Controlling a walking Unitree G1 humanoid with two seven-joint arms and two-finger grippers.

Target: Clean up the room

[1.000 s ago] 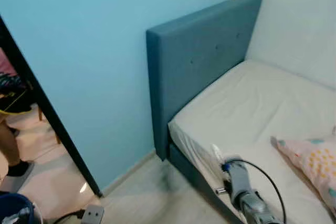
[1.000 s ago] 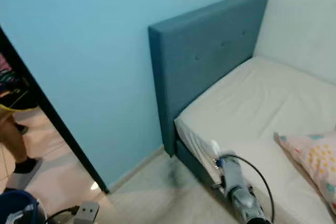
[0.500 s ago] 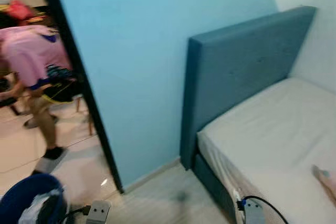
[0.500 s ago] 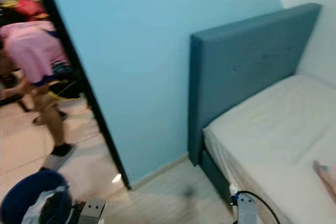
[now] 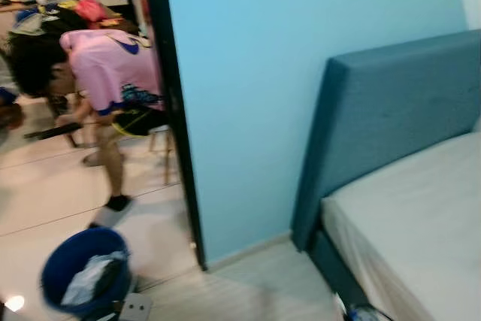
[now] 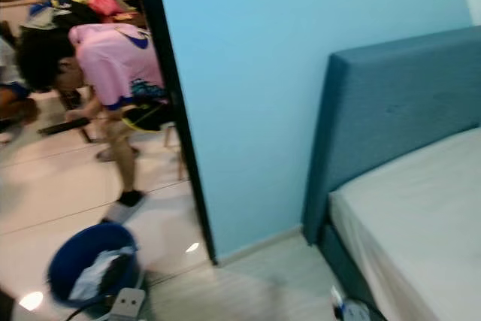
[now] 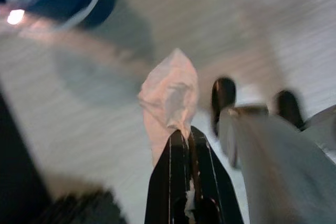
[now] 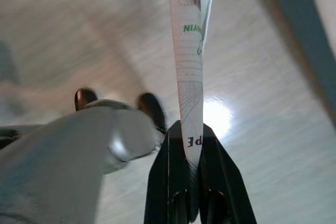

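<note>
Bed point(image 5: 421, 223) at the right, doorway with a bent-over person point(image 5: 98, 80) beyond, blue bin point(image 5: 84, 276) on the floor by the door. Left hand point(image 7: 185, 135) is clamped on a crumpled tissue point(image 7: 169, 95), right hand point(image 8: 190, 140) is clamped on a printed wrapper point(image 8: 190, 56), both over the floor. Looks like carrying trash to the bin; next move needs closing in on it and getting each hand above the rim before letting go.

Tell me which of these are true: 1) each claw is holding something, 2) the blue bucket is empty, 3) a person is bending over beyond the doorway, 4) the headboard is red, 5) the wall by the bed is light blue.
1) True: the left claw pinches a crumpled tissue, the right claw a printed paper wrapper.
2) False: the blue bucket has pale crumpled stuff in it.
3) True: the person bends forward.
4) False: the headboard is blue-grey.
5) True: the wall is light blue.
</note>
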